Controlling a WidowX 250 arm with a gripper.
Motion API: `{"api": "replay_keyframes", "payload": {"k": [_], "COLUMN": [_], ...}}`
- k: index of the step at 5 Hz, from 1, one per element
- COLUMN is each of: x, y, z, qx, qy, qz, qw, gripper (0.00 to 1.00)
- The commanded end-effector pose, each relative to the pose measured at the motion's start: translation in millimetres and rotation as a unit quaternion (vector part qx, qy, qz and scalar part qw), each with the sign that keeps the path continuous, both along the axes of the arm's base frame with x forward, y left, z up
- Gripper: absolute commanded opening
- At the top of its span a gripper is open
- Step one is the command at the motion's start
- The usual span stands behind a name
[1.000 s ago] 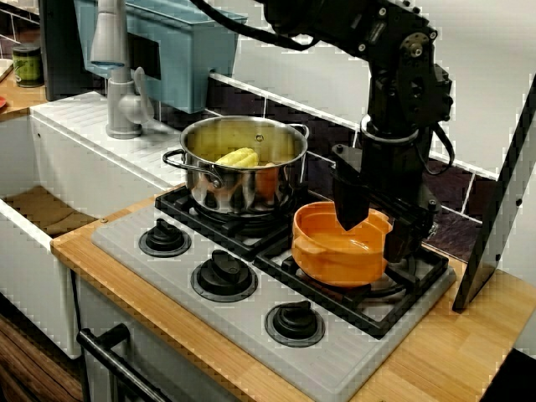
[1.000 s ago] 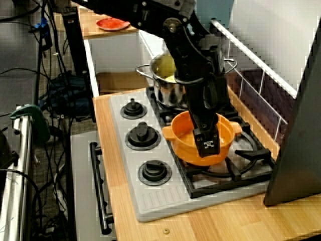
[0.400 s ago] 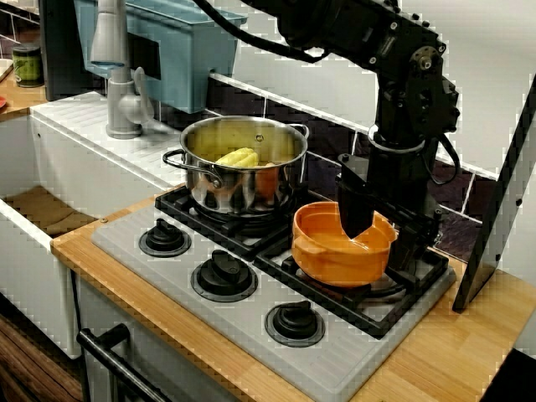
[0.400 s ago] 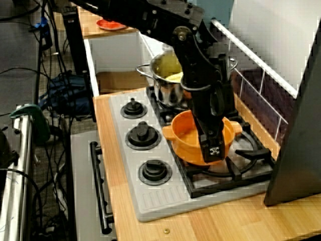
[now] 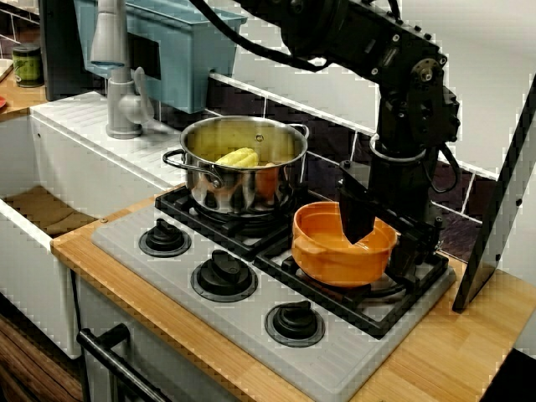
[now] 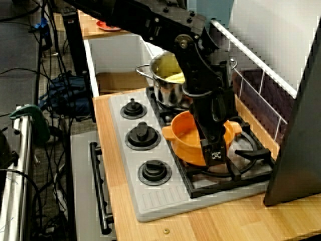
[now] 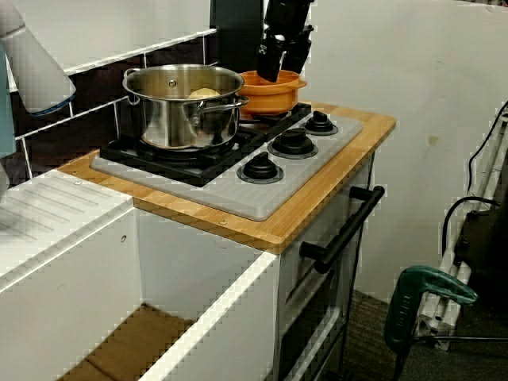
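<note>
An orange pot (image 5: 331, 251) stands on the right burner of a grey stove (image 5: 167, 260); it also shows in the high side view (image 6: 183, 138) and in the view from the sink end (image 7: 274, 89). My black gripper (image 5: 378, 249) points down over the pot's right rim, one finger inside the pot and the other outside it, with the fingers apart. The high side view shows the gripper (image 6: 213, 150) at the near right side of the pot. A steel pot (image 5: 243, 180) holding yellow corn (image 5: 237, 157) sits on the burner to the left.
Three black knobs (image 5: 224, 275) line the stove's front. A dark leaning panel (image 5: 502, 201) stands close to the right of the arm. A grey faucet (image 5: 117, 75) and a sink (image 5: 42, 209) lie to the left, with a blue box (image 5: 176, 50) on the wall behind.
The arm has shifted slightly right and lower along the orange pot's right rim. The fingers stay apart across the rim. The pot has hardly moved.
</note>
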State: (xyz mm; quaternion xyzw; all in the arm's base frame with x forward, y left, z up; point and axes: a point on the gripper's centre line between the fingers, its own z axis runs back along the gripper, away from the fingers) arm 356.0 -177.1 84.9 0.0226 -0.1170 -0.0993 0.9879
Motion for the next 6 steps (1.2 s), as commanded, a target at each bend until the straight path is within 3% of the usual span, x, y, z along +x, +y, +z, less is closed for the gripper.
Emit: {"api": "replay_keyframes", "payload": {"k": [1,3,4,6], "x": [-4.5,-13.1,-12.4,-10.9], "y": [0.8,-0.4,3.2,8.2], "z": [9.2,2.4,0.9,5.1], "qx": [-0.003,0.004,0.001,-0.001], "qy": [-0.015,-0.008,-0.006,-0.001], "qz": [-0.006,-0.011,-0.005,-0.003], "qw": [0.9999,0.9999,1.0,1.0], "gripper": [1.0,1.0,0.0,0.0]}}
